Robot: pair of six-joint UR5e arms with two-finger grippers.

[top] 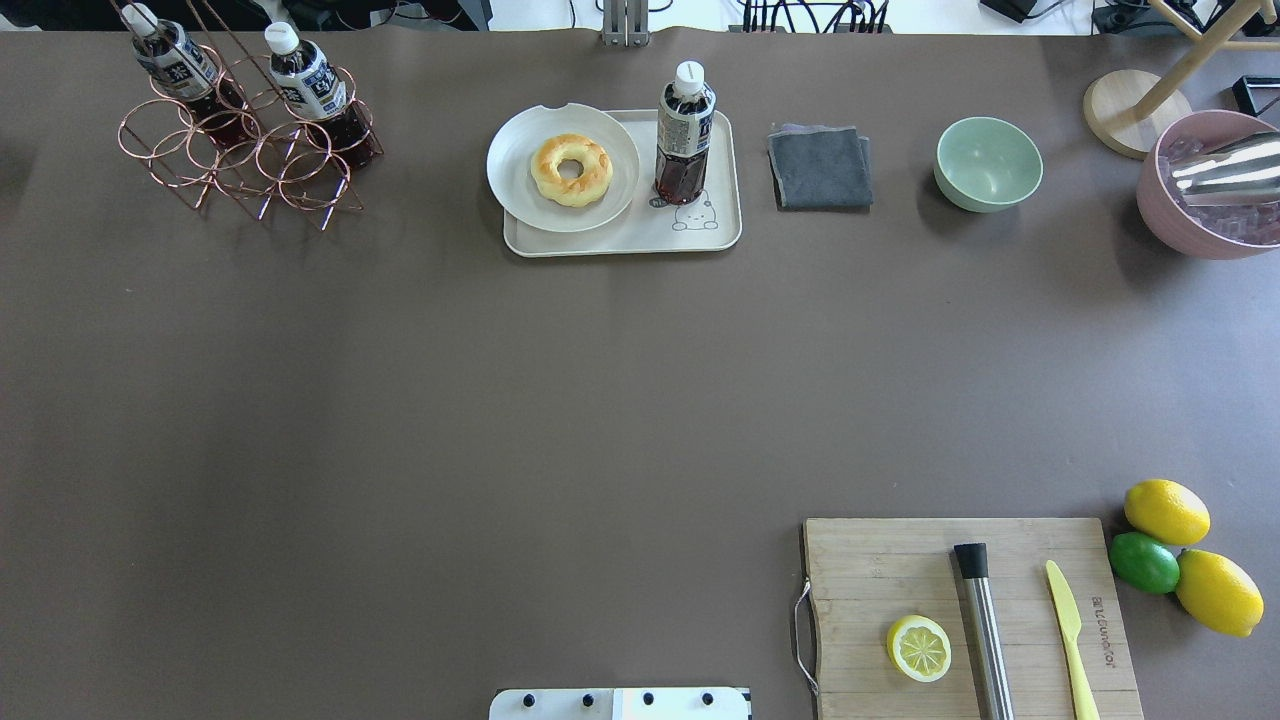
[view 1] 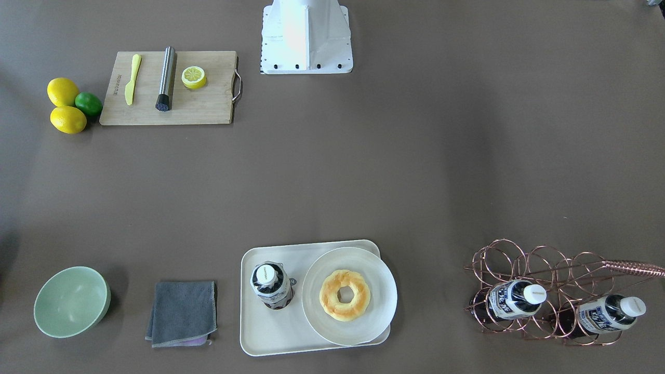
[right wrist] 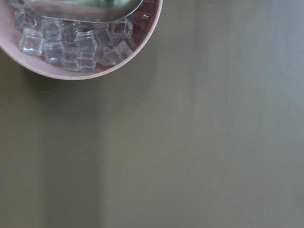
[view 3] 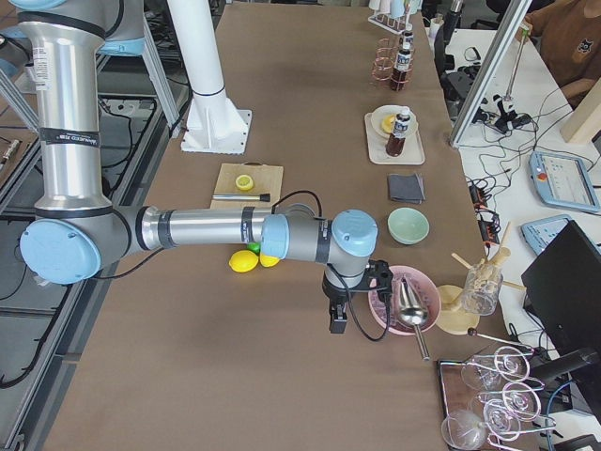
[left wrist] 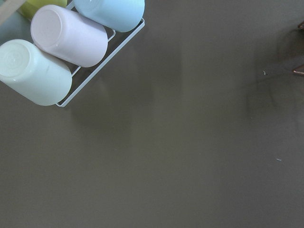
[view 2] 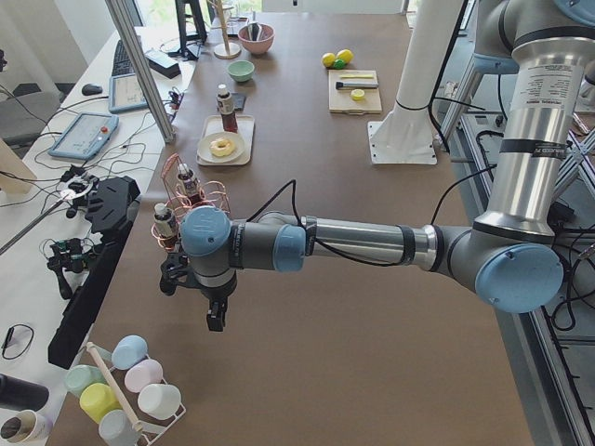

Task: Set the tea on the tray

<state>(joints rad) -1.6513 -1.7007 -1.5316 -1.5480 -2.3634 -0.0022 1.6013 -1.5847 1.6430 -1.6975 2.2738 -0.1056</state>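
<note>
Rack, upper left of overhead view: copper wire rack (top: 240,150) holds two spare bottles (top: 305,80), lying tilted in the rings.
Plate: round plate (top: 515,170) with a doughnut (top: 570,170) sits on the left part of the tray and overhangs its rim.
Tea: tea (top: 685,130) stands upright, cap on, on the right part of the tray (top: 600,242), just beside the plate. Its base sits just above the bear drawing. Upper middle of the overhead view, lower middle of the front view.
Step in hand: placing looks done. The bottle is inside the rim and nothing is gripping it. I judge this the close of the task, or a rest pose after it.
Next move: probably none for the bottle. If anything, hold both arms away from the tray so the standing bottle is not knocked.
Left arm: left arm (view 2: 344,243) reaches level across the middle of the left side view, wrist pointing down. It is well apart from the tray, near the pastel cups (left wrist: 71,35) seen at upper left of its wrist view.
Left pincer: left gripper (view 2: 214,311) hangs over bare table. Seen only from the side, so I cannot tell whether it is spread or closed. Nothing visible in it.
Right arm: right arm (view 3: 197,225) is stretched level across the right side view, also wrist down, beside the pink ice bowl (right wrist: 114,59).
Right pincer: right gripper (view 3: 338,319) hangs well above the table. Cannot tell its state either.
</note>
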